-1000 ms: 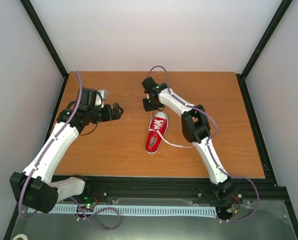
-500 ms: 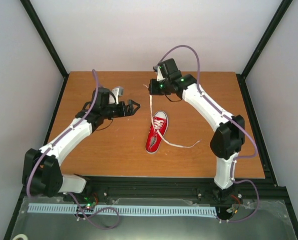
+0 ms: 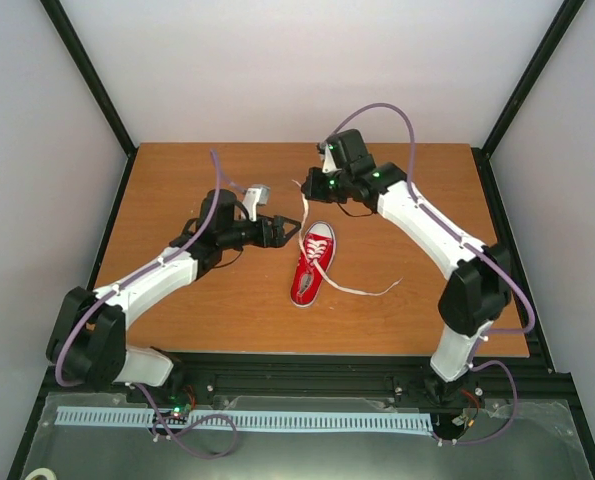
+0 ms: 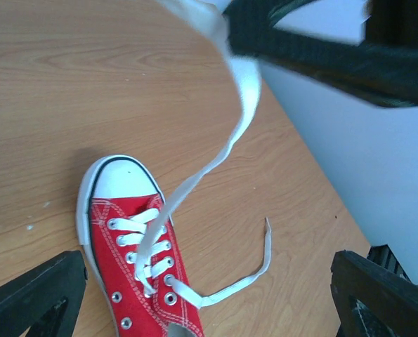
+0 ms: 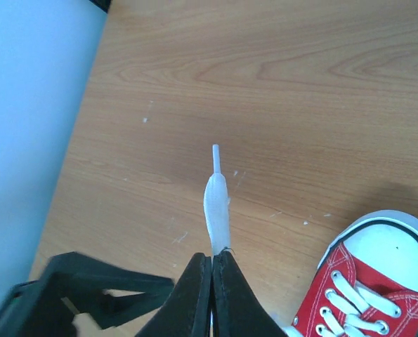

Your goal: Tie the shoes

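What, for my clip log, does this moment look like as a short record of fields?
shoe: red, upright on table, toe pointing away from the arm bases, untied
right gripper: shut on held lace, raised beyond the toe
held lace: rises from the eyelets to the right gripper, tip poking past the fingers
other lace: lies loose on the table, on the right arm's side
left gripper: open, beside the held lace, holding nothing
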Controlling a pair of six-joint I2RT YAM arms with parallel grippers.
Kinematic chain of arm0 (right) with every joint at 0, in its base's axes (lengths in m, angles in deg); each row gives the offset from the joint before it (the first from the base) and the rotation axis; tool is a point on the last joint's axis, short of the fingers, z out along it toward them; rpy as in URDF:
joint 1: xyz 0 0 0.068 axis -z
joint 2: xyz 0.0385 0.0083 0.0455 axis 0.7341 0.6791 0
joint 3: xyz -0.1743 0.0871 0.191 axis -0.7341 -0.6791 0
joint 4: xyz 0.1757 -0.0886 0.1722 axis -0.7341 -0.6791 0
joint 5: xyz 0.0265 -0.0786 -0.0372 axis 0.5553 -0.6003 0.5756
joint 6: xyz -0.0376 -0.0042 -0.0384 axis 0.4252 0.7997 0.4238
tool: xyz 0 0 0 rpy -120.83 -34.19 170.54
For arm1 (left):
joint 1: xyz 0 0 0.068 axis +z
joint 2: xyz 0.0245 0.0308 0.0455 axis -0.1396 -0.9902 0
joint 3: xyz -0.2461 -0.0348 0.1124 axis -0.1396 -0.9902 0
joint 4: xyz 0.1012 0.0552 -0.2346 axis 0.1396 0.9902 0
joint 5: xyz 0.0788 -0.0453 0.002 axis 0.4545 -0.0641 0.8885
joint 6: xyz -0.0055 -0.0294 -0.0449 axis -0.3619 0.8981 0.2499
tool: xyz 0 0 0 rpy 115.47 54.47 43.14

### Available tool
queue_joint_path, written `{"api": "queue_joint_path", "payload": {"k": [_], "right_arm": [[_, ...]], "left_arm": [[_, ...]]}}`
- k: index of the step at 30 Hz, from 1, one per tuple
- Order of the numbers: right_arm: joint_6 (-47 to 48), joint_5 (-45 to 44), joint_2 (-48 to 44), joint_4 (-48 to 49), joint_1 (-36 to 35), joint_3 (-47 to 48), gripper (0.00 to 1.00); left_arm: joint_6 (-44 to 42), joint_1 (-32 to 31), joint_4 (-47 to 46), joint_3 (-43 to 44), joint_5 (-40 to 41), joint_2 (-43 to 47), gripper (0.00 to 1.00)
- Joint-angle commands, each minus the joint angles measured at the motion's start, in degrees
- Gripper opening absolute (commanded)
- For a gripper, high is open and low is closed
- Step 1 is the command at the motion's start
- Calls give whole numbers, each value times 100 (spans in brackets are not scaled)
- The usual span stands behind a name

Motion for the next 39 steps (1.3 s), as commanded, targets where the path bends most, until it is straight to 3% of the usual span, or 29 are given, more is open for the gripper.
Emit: {"api": "queue_joint_path", "payload": {"k": [1,4,7,10,15,20,26,32,36,39], "right_arm": [[-245,-47,-555,525,55,-233,3],[-387,-215,-755,613,85,-325,3],[-471,-195,-1085,1150,89,-1038,3],[-557,219,-1061,1057,193,-1110,3],[-47,369,-1019,669,317,-1079,3],[-357,540,-1155,1027,432,-1245,3],[-532,802,-974,1013,432,-979,3],[-606,728,-1069,1004,432,-940,3],[-652,743,-1040,966,437,-941,3],[-704,748,-1008,964,441,-942,3]], "left_arm": [[-27,-199,-346,184,149,-280,97],[103,-204,-464,318,-6,-380,97],[-185,-200,-658,308,19,-537,98],[-267,-200,-750,278,26,-813,97],[666,-200,-1614,-120,248,-908,97],[-327,-340,-437,749,168,-1098,98],[-24,-339,-1308,612,-123,-1400,98],[37,-357,-1469,885,-458,-1859,95],[82,-375,-1610,917,-599,-2033,83],[173,-380,-1704,1041,-787,-2219,55]]}}
